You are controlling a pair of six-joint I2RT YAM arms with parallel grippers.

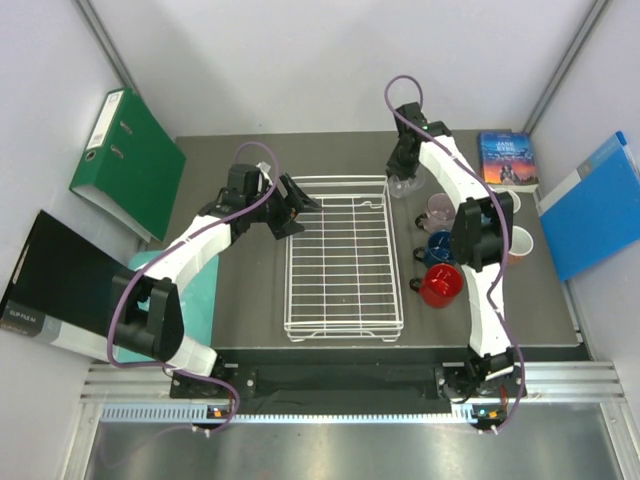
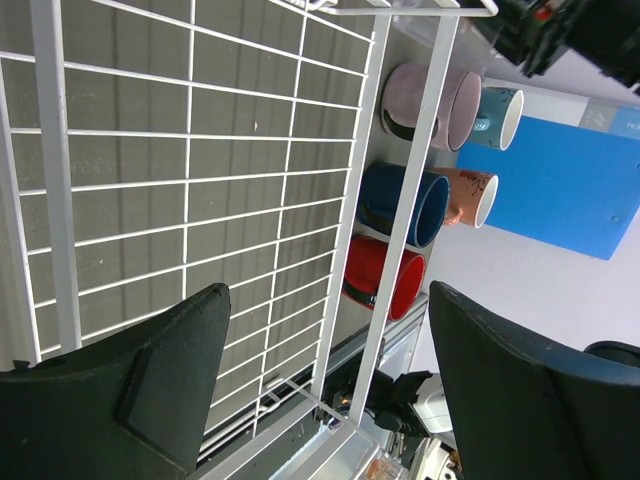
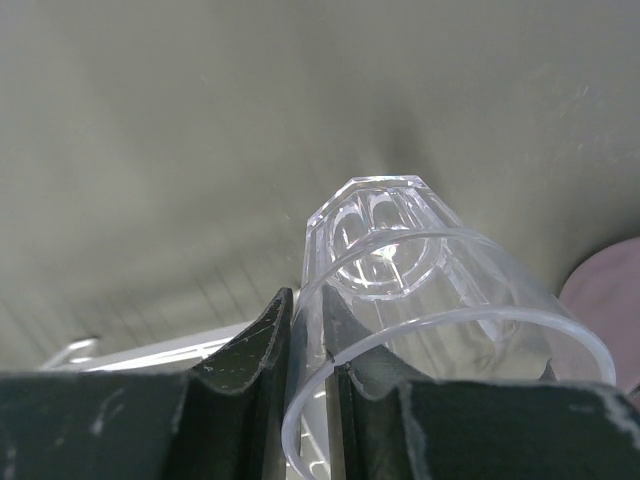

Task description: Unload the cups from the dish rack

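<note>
The white wire dish rack [image 1: 288, 270] stands mid-table with no cups in it. My right gripper [image 1: 403, 172] is shut on the wall of the clear glass tumbler [image 1: 400, 187], just beyond the rack's far right corner; the right wrist view shows one finger inside the tumbler [image 3: 430, 290] and one outside. Right of the rack stand the mauve-pink mug [image 1: 440, 208], dark blue mug [image 1: 440, 248] and red mug [image 1: 440, 285], then the light blue mug [image 1: 511, 200] and salmon-orange mug [image 1: 521, 243]. My left gripper [image 1: 297, 210] is open and empty over the rack's far left edge [image 2: 416, 160].
A green binder [image 1: 130, 165] and a black folder [image 1: 60, 290] lie left of the table. A book [image 1: 507, 158] lies at the far right corner, and a blue folder [image 1: 600, 205] to the right of it. A teal sheet [image 1: 195, 290] lies under the left arm.
</note>
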